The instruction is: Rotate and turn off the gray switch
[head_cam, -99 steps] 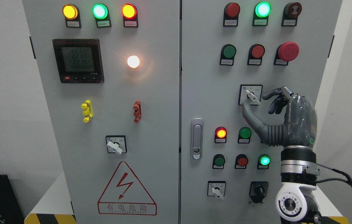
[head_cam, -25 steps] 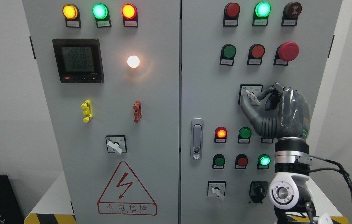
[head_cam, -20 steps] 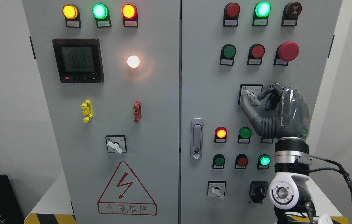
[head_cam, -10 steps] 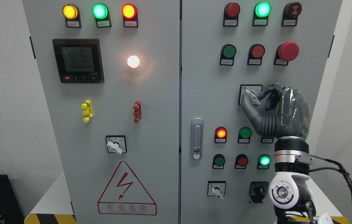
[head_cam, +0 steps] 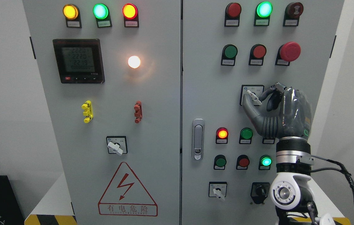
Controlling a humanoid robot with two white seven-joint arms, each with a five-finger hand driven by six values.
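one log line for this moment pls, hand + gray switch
right hand: thumb and fingers around gray switch lever | lever: tilted, tip at upper left | left hand: not in view | turn-off: not confirmed

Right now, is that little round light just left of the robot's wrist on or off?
On. The red lamp glows bright orange-red at its centre, while the green button beside it looks dark and unlit.
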